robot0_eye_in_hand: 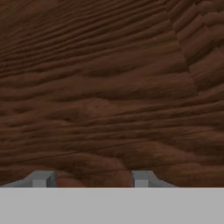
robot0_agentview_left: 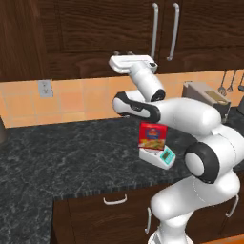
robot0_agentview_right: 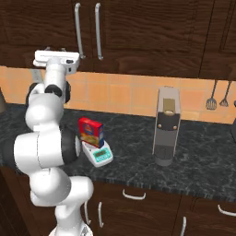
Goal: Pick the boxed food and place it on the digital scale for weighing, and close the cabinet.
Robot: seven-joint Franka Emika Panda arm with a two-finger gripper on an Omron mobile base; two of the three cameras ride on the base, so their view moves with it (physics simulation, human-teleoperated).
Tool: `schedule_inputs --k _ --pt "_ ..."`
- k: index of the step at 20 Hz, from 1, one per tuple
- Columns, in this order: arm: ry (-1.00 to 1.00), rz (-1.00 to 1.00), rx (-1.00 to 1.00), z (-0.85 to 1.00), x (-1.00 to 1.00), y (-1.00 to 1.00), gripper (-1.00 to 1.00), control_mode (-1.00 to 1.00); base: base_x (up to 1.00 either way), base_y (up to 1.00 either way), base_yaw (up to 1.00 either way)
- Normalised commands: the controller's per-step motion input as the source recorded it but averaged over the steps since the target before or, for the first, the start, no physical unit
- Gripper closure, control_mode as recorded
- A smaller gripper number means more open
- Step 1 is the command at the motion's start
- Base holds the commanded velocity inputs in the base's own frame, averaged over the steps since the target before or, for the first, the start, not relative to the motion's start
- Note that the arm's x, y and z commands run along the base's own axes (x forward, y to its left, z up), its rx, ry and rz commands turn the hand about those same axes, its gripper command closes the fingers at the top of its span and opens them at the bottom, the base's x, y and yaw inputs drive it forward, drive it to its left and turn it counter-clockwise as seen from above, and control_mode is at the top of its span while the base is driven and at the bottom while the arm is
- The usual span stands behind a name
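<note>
The boxed food (robot0_agentview_left: 153, 136) (robot0_agentview_right: 90, 132), red-fronted with a yellow picture, stands upright on the digital scale (robot0_agentview_left: 164, 157) (robot0_agentview_right: 99, 155) on the dark counter. My gripper (robot0_agentview_left: 122, 53) (robot0_agentview_right: 54, 49) is raised well above it, up against the lower part of the dark brown cabinet (robot0_agentview_left: 95, 28) (robot0_agentview_right: 138, 27). Wood grain of the cabinet (robot0_eye_in_hand: 109, 87) sits close in front of the hand view. There my gripper (robot0_eye_in_hand: 92, 178) has its two fingertips apart with nothing between them. The two doors with long grey bar handles look flush.
A tall grey coffee machine (robot0_agentview_right: 166, 129) (robot0_agentview_left: 205, 95) stands on the counter right of the scale. Utensils (robot0_agentview_right: 216, 99) hang on the tiled wall at far right. A wall outlet (robot0_agentview_left: 45, 88) is at left. Drawers (robot0_agentview_left: 114, 209) run below the counter edge.
</note>
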Motion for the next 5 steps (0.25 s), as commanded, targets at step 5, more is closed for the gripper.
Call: schedule_inputs --k 5 --pt "0.13 0.00 0.00 0.00 0.03 -0.20 -1.00 -1.00 0.00 0.00 0.00"
